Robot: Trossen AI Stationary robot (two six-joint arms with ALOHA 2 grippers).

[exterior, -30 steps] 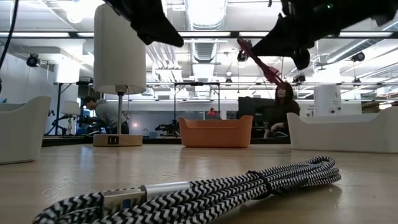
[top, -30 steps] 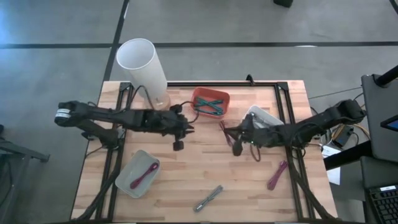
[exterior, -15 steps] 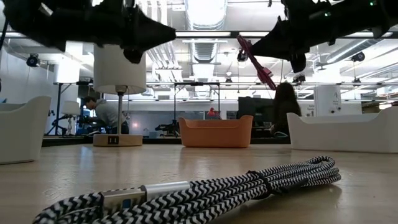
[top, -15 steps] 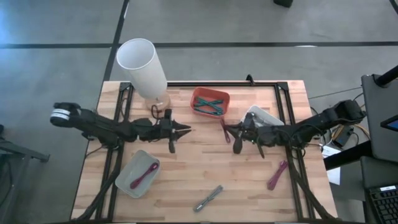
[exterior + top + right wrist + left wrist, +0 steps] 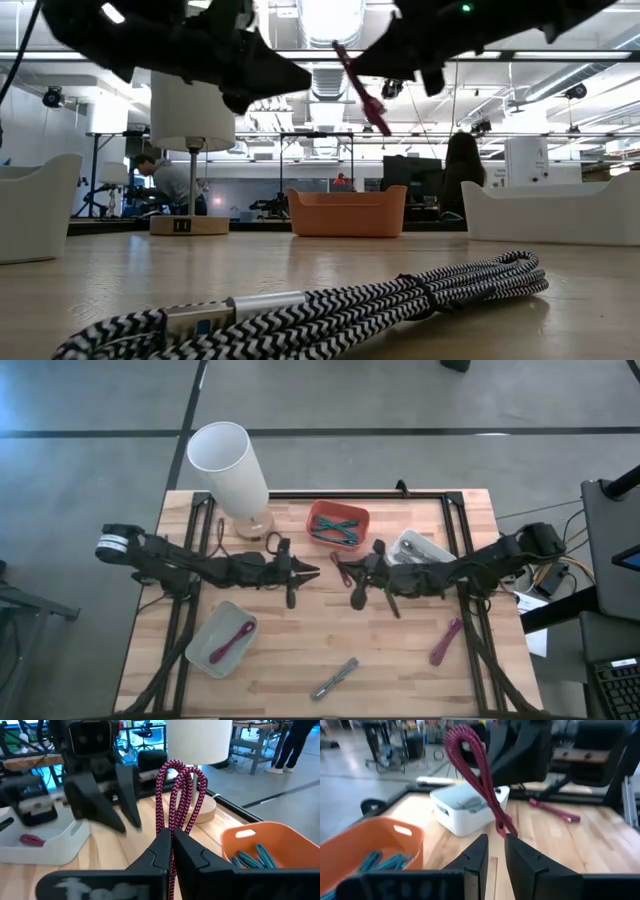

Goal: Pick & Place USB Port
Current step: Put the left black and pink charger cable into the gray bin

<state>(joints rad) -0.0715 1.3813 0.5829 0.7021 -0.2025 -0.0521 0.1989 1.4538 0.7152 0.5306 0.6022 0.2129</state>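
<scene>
A maroon braided cable (image 5: 175, 790), folded into loops, sits in my shut right gripper (image 5: 345, 567) above the middle of the table. My left gripper (image 5: 312, 570) faces it from the table's left, open, with its fingertips (image 5: 482, 851) just short of the cable's free end (image 5: 504, 827). I cannot tell whether they touch. The white lamp (image 5: 228, 465) stands on its round wooden base (image 5: 188, 225) at the far left, with ports in the base's front. My right gripper pinches the folded cable bundle (image 5: 172, 827) between its two fingers, several strands together. The fingers come level from the table's right. The loops (image 5: 465, 740) stick out past the fingertips toward the left gripper, and the cable is lifted clear of the table.
An orange bin (image 5: 338, 523) of teal cables sits at the far middle and a white box (image 5: 420, 547) lies under the right arm. A grey tray (image 5: 220, 638) holds a maroon cable. A black-and-white cable (image 5: 335, 678) and another maroon cable (image 5: 445, 640) lie on the near side.
My right gripper has carried the maroon cable toward the table's left, up to the left gripper. My left gripper has shifted a little toward the right, and the two now stand almost tip to tip.
</scene>
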